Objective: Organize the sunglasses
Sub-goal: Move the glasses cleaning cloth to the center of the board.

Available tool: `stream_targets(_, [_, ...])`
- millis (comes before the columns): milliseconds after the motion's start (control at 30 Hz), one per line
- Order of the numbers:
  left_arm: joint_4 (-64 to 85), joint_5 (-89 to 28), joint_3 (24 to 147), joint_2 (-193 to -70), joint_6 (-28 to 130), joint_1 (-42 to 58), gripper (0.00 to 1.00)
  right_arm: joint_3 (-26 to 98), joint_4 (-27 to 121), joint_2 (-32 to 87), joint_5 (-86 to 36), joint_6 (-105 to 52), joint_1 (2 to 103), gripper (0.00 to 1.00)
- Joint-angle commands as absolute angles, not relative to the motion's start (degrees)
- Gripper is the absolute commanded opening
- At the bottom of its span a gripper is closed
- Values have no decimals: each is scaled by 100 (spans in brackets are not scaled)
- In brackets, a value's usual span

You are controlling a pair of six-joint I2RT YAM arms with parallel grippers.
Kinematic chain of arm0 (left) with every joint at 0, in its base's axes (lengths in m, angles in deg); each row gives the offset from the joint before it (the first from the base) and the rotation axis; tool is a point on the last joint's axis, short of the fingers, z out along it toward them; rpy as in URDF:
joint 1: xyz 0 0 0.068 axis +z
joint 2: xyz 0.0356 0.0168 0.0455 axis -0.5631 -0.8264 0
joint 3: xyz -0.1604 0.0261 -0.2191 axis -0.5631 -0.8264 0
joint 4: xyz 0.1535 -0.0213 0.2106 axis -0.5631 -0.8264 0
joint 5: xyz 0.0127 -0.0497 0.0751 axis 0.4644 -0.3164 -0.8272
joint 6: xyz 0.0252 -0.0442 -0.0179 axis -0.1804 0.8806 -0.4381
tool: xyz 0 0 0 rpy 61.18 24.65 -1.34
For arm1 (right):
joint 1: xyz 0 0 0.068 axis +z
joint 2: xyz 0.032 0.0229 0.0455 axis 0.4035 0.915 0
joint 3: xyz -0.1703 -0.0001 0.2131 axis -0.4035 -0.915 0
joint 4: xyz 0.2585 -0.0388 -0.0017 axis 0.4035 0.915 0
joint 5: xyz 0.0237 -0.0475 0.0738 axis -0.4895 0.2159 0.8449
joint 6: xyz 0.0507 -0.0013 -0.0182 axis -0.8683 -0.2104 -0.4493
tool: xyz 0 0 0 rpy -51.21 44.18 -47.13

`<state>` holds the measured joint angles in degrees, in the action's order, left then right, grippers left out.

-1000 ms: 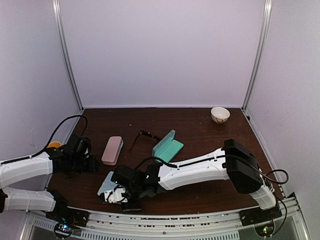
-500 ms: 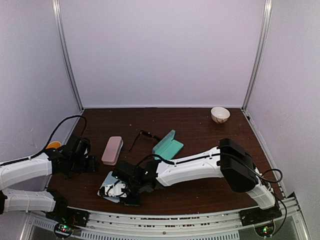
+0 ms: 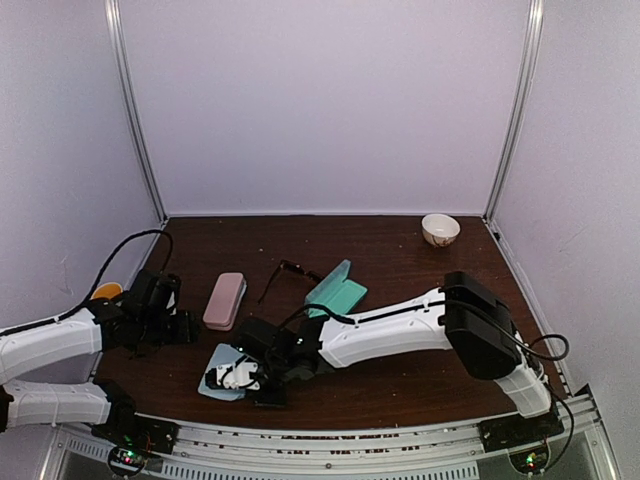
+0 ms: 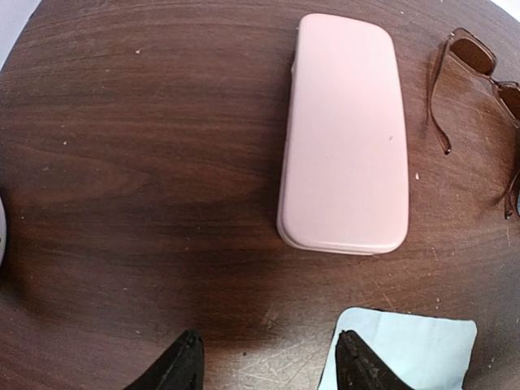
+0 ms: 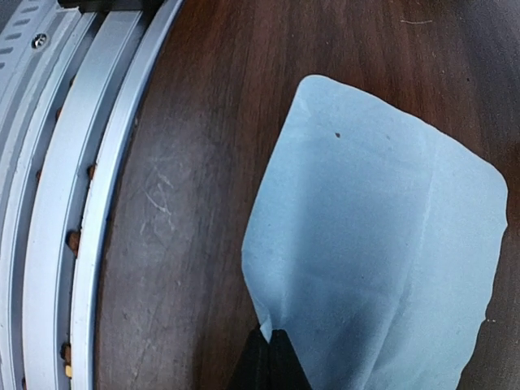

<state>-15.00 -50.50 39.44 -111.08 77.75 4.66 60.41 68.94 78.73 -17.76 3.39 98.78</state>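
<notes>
A pair of thin reddish-brown sunglasses (image 3: 291,272) lies unfolded on the dark wooden table between a pink case (image 3: 224,300) and an open teal case (image 3: 336,292). In the left wrist view the sunglasses (image 4: 479,77) sit at the right edge, beside the shut pink case (image 4: 343,134). My left gripper (image 4: 270,367) hovers open over bare wood, its right finger above a corner of a light-blue cloth (image 4: 410,353). My right gripper (image 5: 272,351) is shut on the edge of that cloth (image 5: 382,236), near the table's front edge. In the top view it (image 3: 228,378) reaches across to the left side.
A small bowl (image 3: 440,229) stands at the back right. A metal rail (image 5: 65,203) runs along the table's near edge right beside the cloth. Something orange (image 3: 107,290) shows at the far left behind my left arm.
My right gripper's jaws closed onto the cloth's edge, and the gripper and the cloth shifted slightly. The left arm has hardly moved.
</notes>
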Motion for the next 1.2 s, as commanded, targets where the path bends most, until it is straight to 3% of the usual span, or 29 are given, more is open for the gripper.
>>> stream_targets(0, [-1107,-4744,3869,-11049,7576,514,58,5515,7199,7588,-2047,484,9696,0])
stream_targets(800, [-433,-3287,3912,-11436,7104,480,51,3576,6832,6429,-1852,408,9294,0])
stream_targets(1167, [-251,-2991,4200,-11810,6633,-25,49,2682,6451,5909,-1888,124,9183,0])
